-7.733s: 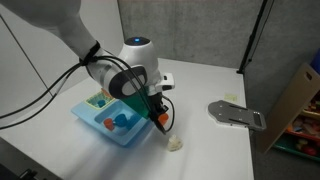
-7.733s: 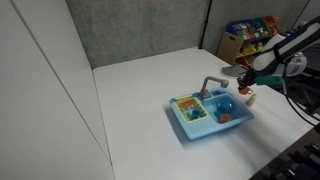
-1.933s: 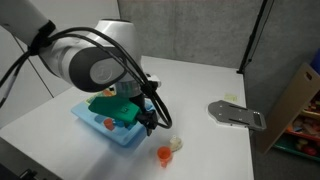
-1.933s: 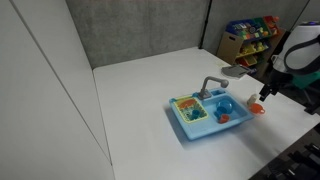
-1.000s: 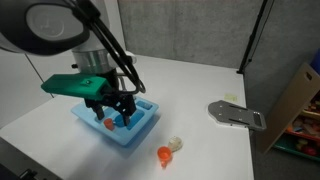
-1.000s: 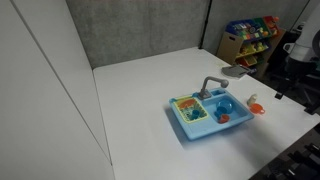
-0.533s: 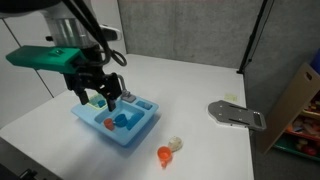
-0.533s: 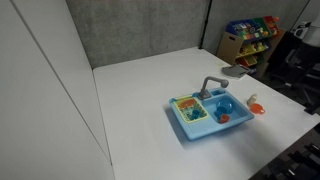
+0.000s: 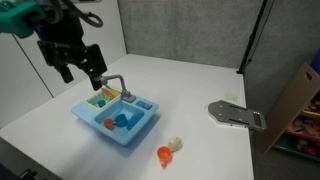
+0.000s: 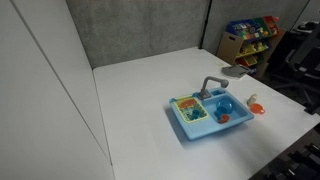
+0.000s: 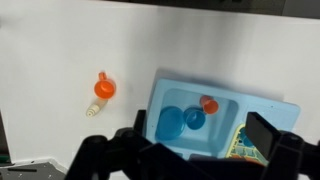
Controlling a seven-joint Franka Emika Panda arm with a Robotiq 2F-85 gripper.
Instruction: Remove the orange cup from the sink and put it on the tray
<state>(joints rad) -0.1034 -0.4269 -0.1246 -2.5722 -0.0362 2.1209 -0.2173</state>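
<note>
In the wrist view the gripper [image 11: 185,152] is a dark blur cut off at 6 o'clock, covering the sink's [image 11: 160,82] 6 o'clock edge. The beige lump [image 9: 176,143] is too small to identify.

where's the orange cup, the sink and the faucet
orange cup [image 9: 163,154], exterior view, its body
sink [image 9: 145,130], exterior view, outer side wall
faucet [image 9: 116,81], exterior view, top of its curve

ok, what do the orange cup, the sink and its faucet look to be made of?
Orange cup: likely moulded plastic; uniform saturated orange, smooth rounded shape. Too small to judge gloss.
Sink: probably plastic; flat light-blue colour, one-piece look with rounded edges, fairly matte.
Faucet: grey, probably plastic rather than metal, since no bright reflections show; not certain at this size.
</note>
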